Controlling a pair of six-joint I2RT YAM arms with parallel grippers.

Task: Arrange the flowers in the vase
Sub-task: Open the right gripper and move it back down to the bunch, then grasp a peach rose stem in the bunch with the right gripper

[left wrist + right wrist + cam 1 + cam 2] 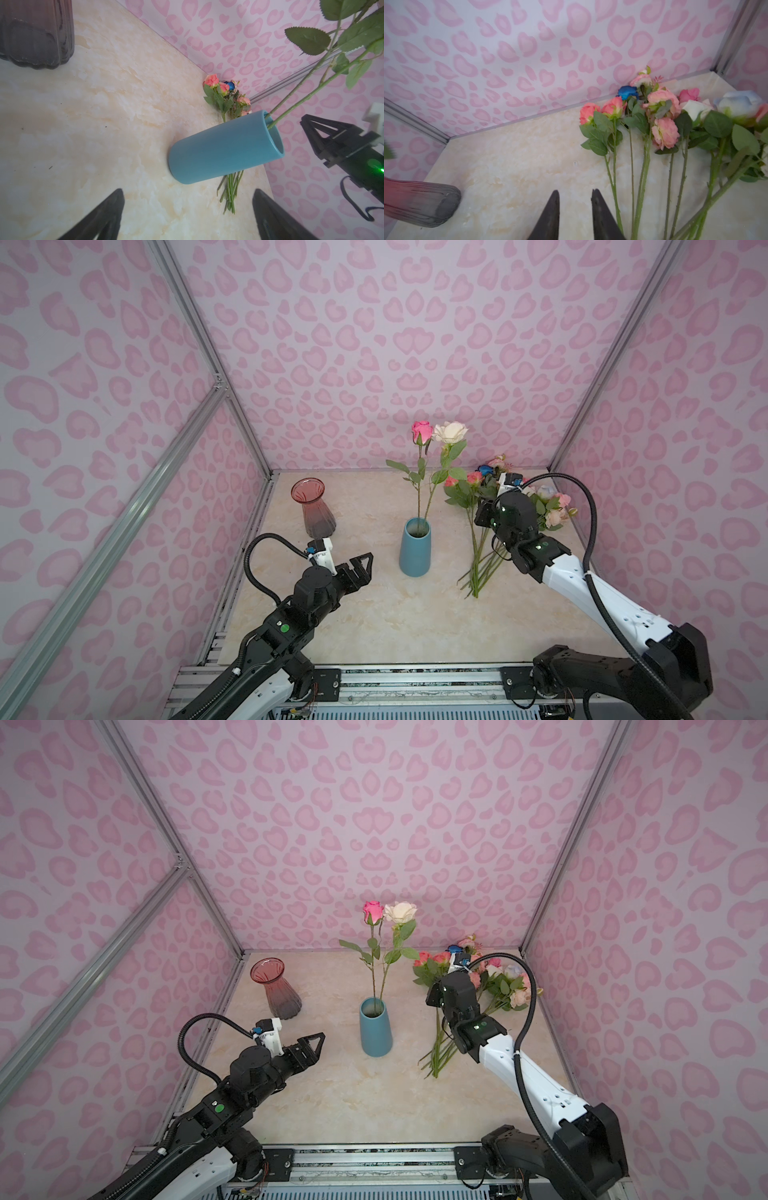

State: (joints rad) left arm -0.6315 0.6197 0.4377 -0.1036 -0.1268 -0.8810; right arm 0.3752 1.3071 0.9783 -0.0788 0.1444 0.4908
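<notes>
A blue vase [415, 547] [376, 1029] [224, 147] stands mid-table and holds a pink rose [422, 431] and a cream rose [451, 432] upright. The other flowers [478, 556] [664, 131] lie in a bundle to its right, blooms toward the back corner and stems toward the front. My right gripper [484, 512] [575, 191] hangs just left of the bundle's stems, its jaws a little apart with only bare table between them. Left of the vase, my left gripper [359, 568] [188, 191] is wide open, empty, and pointed at the vase.
A red-to-grey ribbed glass vase [313, 510] [421, 203] stands empty at the back left, just beyond my left wrist. Pink-patterned walls close in the back and both sides. A metal rail [415, 680] runs along the table's front edge.
</notes>
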